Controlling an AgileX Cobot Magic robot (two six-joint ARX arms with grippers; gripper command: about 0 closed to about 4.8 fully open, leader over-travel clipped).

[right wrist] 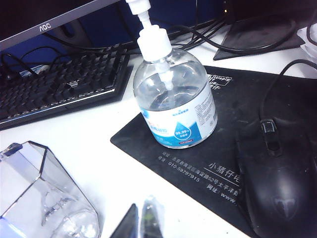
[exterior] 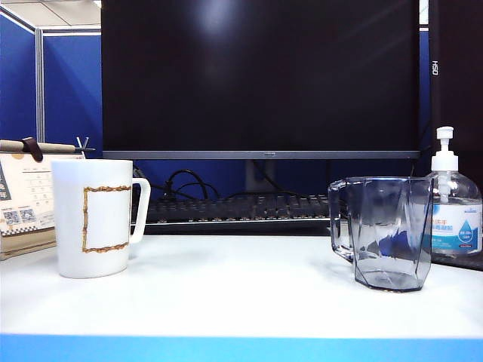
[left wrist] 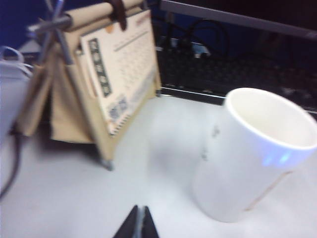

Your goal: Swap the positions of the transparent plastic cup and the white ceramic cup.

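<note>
The left tool is seen with its fingertips pressed together, nothing held, poised above the bench. Just ahead of it and to one side stands the white ceramic cup, upright, mouth open, apart from the tool. Further out, a desk calendar is propped on its stand, with a keyboard beyond.

The right tool is likewise closed and empty. The transparent plastic cup is found close beside it, not touched. Ahead of the tool a pump bottle rests on a black mouse pad, and a mouse lies off to the other side.

In the exterior view neither tool is shown; the ceramic cup is seen at the left and the plastic cup at the right, well apart, so the swap is judged not yet begun.

The ceramic cup is judged heavy, rigid, glazed and slippery, and breakable if dropped; a hold across the rim wall or on the loop handle is advised. The plastic cup is judged light, stiff and easily tipped on its tapered base; its rim wall or angular handle would be taken.
</note>
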